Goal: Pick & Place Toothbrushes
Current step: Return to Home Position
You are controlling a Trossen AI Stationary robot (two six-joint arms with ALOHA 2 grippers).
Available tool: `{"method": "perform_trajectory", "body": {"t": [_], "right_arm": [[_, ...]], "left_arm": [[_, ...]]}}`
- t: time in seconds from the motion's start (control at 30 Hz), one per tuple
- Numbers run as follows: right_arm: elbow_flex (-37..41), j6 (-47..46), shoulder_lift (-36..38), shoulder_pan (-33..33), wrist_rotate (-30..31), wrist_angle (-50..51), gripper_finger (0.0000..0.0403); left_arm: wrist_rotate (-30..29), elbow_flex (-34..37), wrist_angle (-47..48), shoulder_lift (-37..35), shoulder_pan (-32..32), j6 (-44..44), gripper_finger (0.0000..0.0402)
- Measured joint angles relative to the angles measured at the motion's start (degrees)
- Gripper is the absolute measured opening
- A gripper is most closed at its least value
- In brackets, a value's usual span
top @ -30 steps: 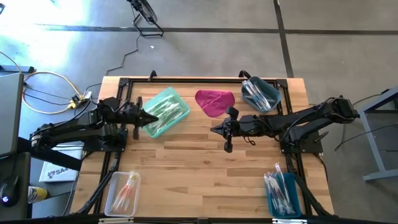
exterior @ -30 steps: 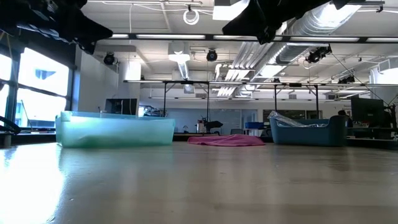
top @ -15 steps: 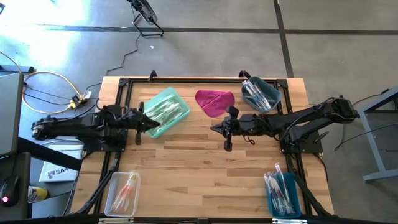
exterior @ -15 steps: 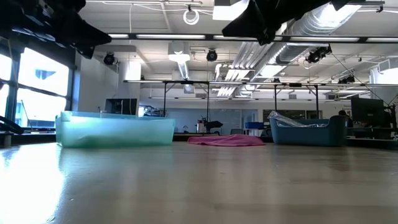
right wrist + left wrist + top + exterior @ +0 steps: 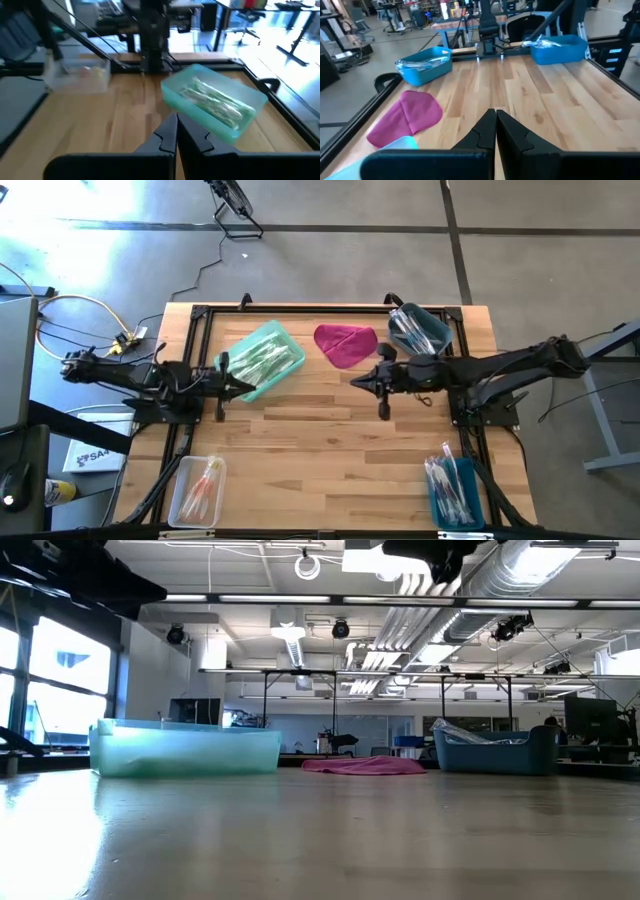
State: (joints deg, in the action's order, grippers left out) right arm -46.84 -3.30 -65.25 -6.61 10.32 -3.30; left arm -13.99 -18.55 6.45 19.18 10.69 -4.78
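The right arm has drawn back slightly toward its base; the left end effector (image 5: 495,113) and right end effector (image 5: 176,116) hang over the surface (image 5: 320,460), fingers pressed together, carrying nothing. Nearest, toothbrushes (image 5: 205,478) lie in the clear bin (image 5: 176,500) and dark blue bin (image 5: 478,505); farther off, more fill the green bin (image 5: 185,755) and light blue bin (image 5: 495,755), with the magenta cloth (image 5: 365,765) between them. None lie loose (sorting looks finished), so only the homing move seems left.

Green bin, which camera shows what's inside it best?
The right wrist view: the green bin sits close, wrapped toothbrushes plain inside. The high view shows it small from above, the low view only its side wall, the left wrist view just a corner.
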Motion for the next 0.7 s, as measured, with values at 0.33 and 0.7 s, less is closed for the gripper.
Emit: {"method": "perform_trajectory", "body": {"t": [0.33, 0.7], "right_arm": [[9.9, -0.1, 6.9, 1.6, -4.8, -9.4, 0.0002], [26.8, -2.5, 27.3, 1.7, -3.5, -19.1, 0.0002]], "left_arm": [[-4.8, 0.0, 1.2, -0.9, 5.6, 0.5, 0.0008], [-9.5, 0.1, 4.9, -7.5, 8.1, 0.6, 0.0008]]}}
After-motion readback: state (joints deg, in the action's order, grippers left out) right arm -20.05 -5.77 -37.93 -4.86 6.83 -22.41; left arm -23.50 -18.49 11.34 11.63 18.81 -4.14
